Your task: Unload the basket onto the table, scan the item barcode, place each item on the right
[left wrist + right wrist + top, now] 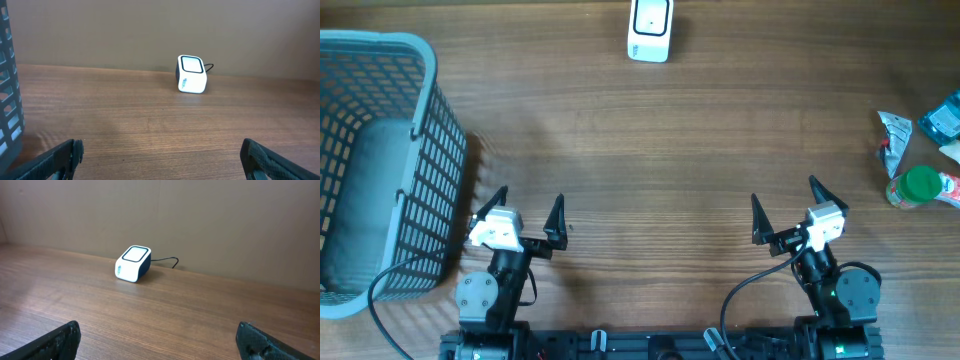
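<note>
A grey mesh basket (380, 150) stands just left of the left end effector (530, 197), whose jaws are spread wide and hold nothing above the wooden bench (650, 150). The white scanner (649, 30) sits far ahead, between the two arms. The right end effector (785, 192) is equally wide and empty. Well off to its right lie a green-capped bottle (920, 185) and crumpled packets (895, 135).
</note>
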You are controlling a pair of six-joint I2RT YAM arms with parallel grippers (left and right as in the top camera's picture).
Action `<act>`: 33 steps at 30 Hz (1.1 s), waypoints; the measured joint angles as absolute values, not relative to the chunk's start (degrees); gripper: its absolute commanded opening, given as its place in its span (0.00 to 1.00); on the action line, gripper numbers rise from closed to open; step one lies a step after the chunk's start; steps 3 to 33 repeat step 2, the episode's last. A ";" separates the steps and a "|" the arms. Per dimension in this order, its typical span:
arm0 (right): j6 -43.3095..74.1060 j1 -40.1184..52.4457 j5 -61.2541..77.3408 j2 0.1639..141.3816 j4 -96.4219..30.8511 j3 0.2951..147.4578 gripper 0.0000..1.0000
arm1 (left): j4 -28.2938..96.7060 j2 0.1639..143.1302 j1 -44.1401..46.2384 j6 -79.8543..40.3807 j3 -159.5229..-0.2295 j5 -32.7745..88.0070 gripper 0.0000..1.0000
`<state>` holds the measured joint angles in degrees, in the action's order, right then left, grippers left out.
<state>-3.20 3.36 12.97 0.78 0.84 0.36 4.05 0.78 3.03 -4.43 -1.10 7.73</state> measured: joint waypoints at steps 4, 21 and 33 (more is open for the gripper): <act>-3.20 3.36 12.97 0.78 0.84 0.36 1.00 | 4.03 0.78 3.03 -4.43 -1.10 7.75 1.00; -3.20 3.36 12.97 0.78 0.84 0.36 1.00 | 4.03 0.78 3.03 -4.43 -1.10 7.75 1.00; -3.20 3.36 12.97 0.78 0.84 0.36 1.00 | 4.03 0.78 3.03 -4.43 -1.10 7.75 1.00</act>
